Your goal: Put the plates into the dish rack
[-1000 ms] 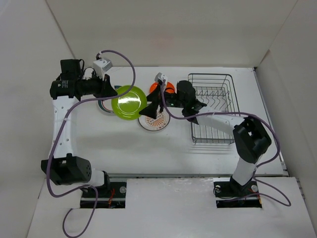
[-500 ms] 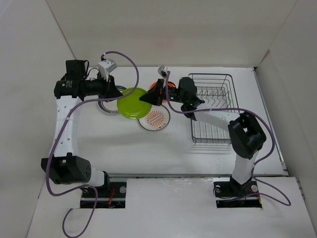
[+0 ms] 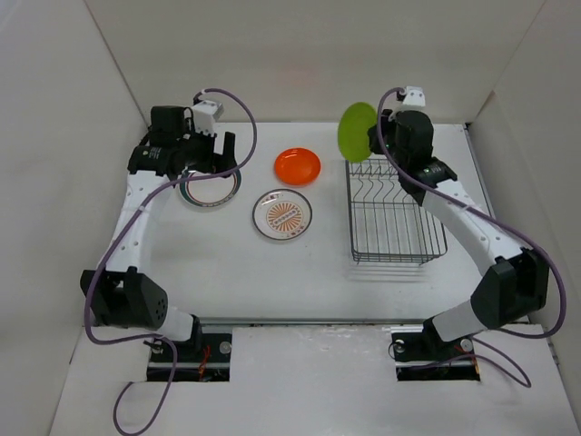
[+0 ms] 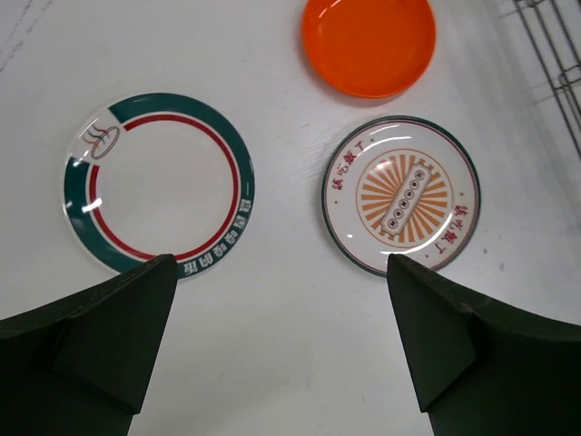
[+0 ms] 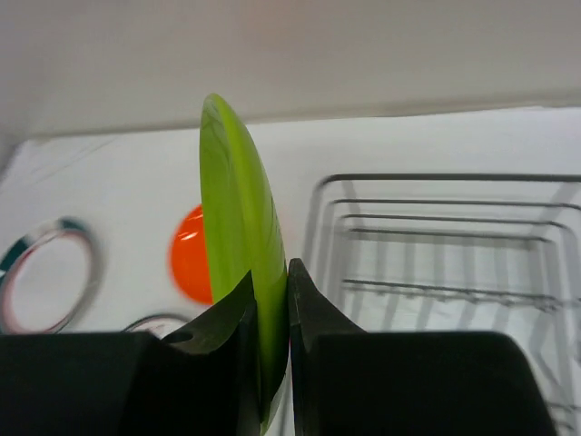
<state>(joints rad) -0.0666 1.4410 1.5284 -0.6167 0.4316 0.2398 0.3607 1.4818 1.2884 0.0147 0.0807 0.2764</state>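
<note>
My right gripper (image 3: pixel 377 136) (image 5: pixel 270 272) is shut on the lime green plate (image 3: pixel 357 130) (image 5: pixel 238 200). It holds the plate upright on edge above the far left corner of the dish rack (image 3: pixel 350 213) (image 5: pixel 436 218), which has no plates in it. My left gripper (image 3: pixel 218 163) (image 4: pixel 280 263) hangs open and holds nothing, above the table between the teal-and-red ringed plate (image 3: pixel 201 194) (image 4: pixel 159 183) and the sunburst plate (image 3: pixel 282 214) (image 4: pixel 400 194). The orange plate (image 3: pixel 298 165) (image 4: pixel 369 44) lies flat behind the sunburst plate.
White walls (image 3: pixel 300 64) enclose the table on the back and both sides; the back wall stands close behind the rack and the raised plate. A purple cable (image 3: pixel 238 113) loops over the left wrist. The rack's corner (image 4: pixel 554 54) shows at the left wrist view's upper right.
The green plate passed from my left gripper to my right. The left opened and stayed near the ringed plate; the right shut on the plate and carried it to the rack's far left corner.
</note>
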